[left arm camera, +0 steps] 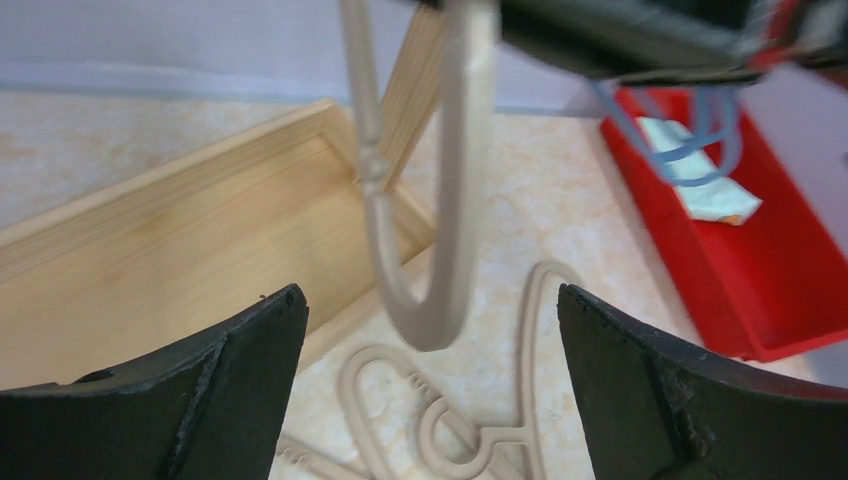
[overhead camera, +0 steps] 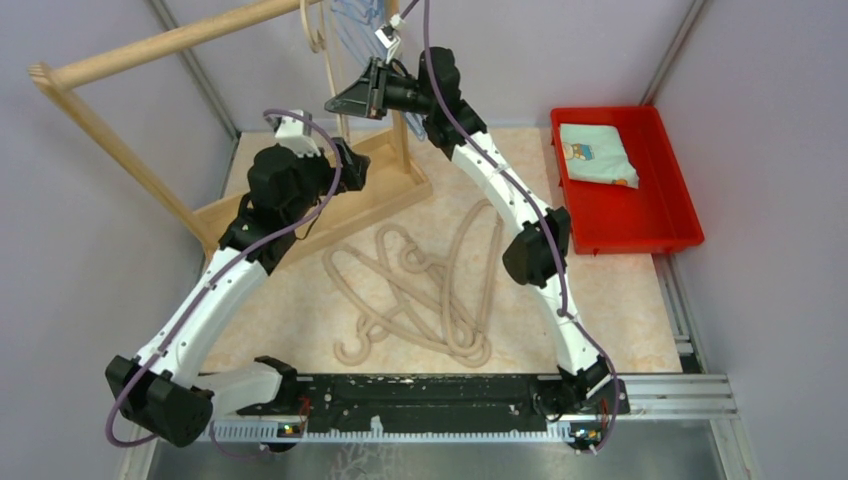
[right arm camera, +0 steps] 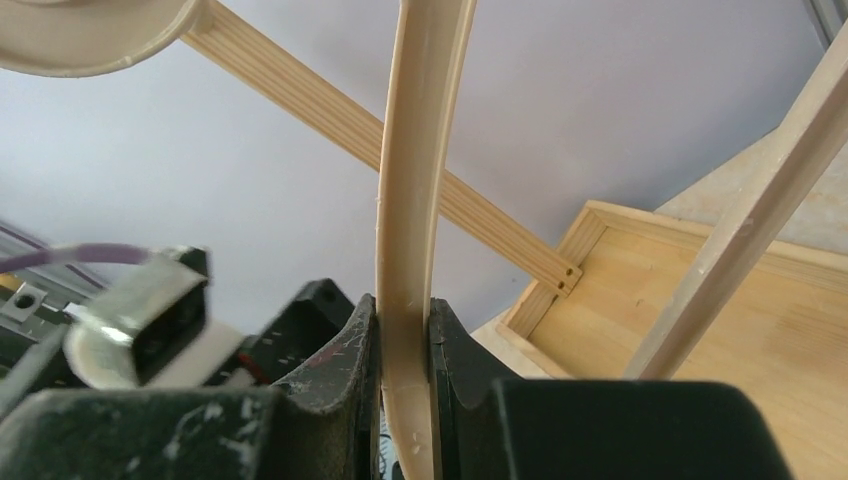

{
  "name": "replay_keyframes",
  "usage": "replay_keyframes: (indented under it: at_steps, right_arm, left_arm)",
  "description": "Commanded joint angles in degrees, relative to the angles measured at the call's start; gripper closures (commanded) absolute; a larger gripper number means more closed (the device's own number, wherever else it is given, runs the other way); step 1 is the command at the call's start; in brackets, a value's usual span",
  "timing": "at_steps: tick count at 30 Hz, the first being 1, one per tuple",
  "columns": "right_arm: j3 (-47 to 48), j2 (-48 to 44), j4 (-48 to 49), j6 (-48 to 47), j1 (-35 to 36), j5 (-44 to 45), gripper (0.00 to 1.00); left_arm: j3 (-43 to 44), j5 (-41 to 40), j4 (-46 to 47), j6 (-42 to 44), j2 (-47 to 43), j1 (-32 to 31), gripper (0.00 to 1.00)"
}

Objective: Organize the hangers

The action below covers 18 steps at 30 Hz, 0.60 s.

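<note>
Up by the rail of the one wooden rack (overhead camera: 150,45), your right gripper (right arm camera: 405,335) is pinched tight on the shaft of a single beige hanger (right arm camera: 420,150), a jaw pressed flat to each side of it. That hanger hangs in the air, and its rounded lower end dips between the fingers of your left gripper (left arm camera: 430,300) without touching either one. Your left gripper is spread wide and holds nothing, held high above the rack's base frame (overhead camera: 300,215).

Just behind your right gripper, light-blue wire hangers (overhead camera: 362,22) hang bunched together; they overlap too much for you to count them.

On the table (overhead camera: 620,310), between your two arms, the other beige hangers (overhead camera: 420,290) lie flat in one tangled pile. You can make out at least three there, but the crossings hide the exact number.

Off to your right sits one red bin (overhead camera: 680,225) with one folded cloth (overhead camera: 597,155) lying inside it.
</note>
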Motion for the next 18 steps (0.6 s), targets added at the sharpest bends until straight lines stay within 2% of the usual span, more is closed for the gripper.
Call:
replay_keyframes:
  at_steps: [1, 8, 14, 18]
  right_arm:
    - [0.2, -5.0, 1.0, 1.2, 1.3, -0.5, 1.0]
    - [-4.8, -9.1, -2.7, -0.7, 2.8, -1.4, 1.0]
    - [-5.1, -10.0, -6.1, -1.6, 2.9, -2.0, 1.0]
    - [-5.2, -10.7, -8.1, -3.2, 2.9, -1.7, 1.0]
  left_arm:
    - [-4.2, -10.2, 1.8, 2.0, 0.8, -0.3, 0.0]
    - [-4.3, -17.9, 5.7, 0.2, 4.2, -0.4, 0.03]
    - [-3.2, -22.9, 8.1, 0.3, 4.9, -1.2, 0.09]
    - [-3.2, -24.7, 8.6, 0.9, 4.1, -1.4, 0.17]
